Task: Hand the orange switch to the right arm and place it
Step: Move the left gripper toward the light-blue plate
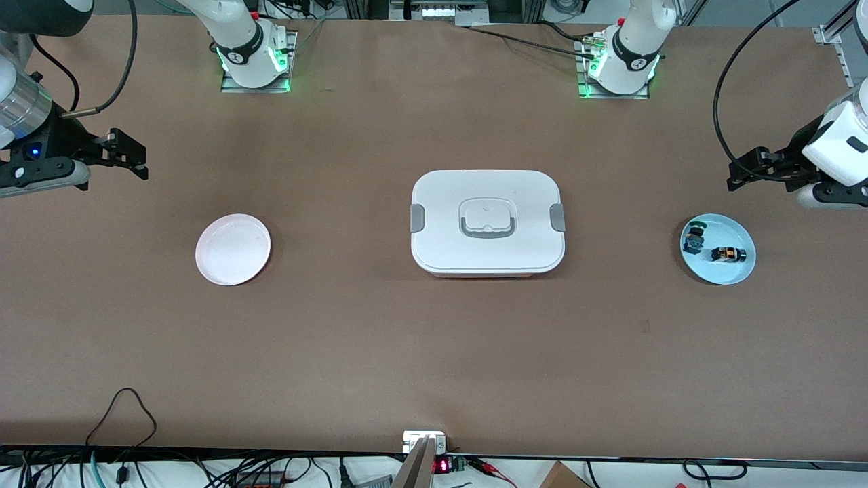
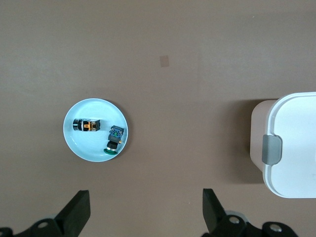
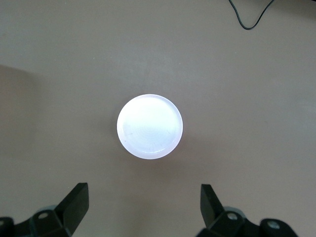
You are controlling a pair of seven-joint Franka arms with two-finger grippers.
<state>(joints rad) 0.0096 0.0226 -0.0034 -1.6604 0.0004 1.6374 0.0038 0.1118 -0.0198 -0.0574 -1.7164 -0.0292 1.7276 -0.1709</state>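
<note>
A: Where does the orange switch (image 1: 729, 254) sit?

B: It lies on its side on the pale blue plate (image 1: 739, 271), at the left arm's end of the bench (image 1: 434, 352). The left tool (image 1: 746, 169) hangs in the air just off that plate's rim, toward the robots' bases, so the switch is near the tool but not under it and not touching it.

A: And the state of that left tool?

B: Its two black fingers (image 2: 76, 212) stand wide apart with nothing between them. In the left wrist view the plate shows in full ahead of the fingertips.

A: Anything else on that plate?

B: A green-capped switch (image 1: 694, 237) shares it. It lies beside the orange one, apart from it, and closer to the left tool.

A: What of the right arm (image 1: 20, 102)?

B: It waits at its own end of the bench. The right tool (image 1: 132, 159) hovers over bare bench near the pink plate (image 1: 232, 249), which lies nearer to the front camera than the tool's spot. Its fingers (image 3: 76, 200) are spread wide as well, gripping nothing.

A: Does the pink plate carry anything?

B: Only its own glossy surface shows in the right wrist view.

A: What lies between the two tools?

B: A white lidded box (image 1: 487, 222) with grey side clasps sits in the middle of the bench, well apart from both plates.
</note>
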